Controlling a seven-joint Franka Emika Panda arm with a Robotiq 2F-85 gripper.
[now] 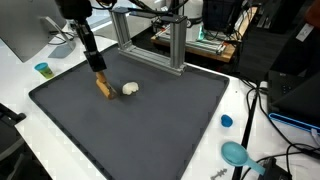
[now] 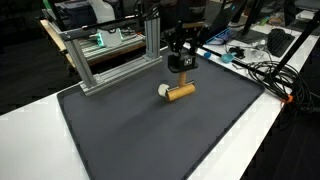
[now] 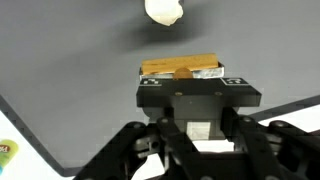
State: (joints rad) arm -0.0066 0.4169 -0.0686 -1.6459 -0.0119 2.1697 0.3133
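My gripper (image 1: 99,76) stands over the back left part of the dark mat (image 1: 140,135), shut on the light wooden handle of a tool. In the wrist view the tool (image 3: 180,67) lies crosswise right at the gripper (image 3: 181,74), whose body hides the fingertips. A small white lump (image 1: 131,88) lies on the mat just beside the tool, apart from it. In an exterior view the gripper (image 2: 184,56) comes down onto the tool (image 2: 182,92), which rests on or just above the mat, with the white lump (image 2: 164,89) at its end. The lump (image 3: 164,10) lies beyond the tool.
An aluminium frame (image 1: 150,35) stands at the back of the mat, close behind the gripper. A small teal cup (image 1: 42,69), a blue cap (image 1: 227,121) and a teal scoop-like tool (image 1: 236,153) lie on the white table around the mat. Cables (image 2: 262,72) run along one side.
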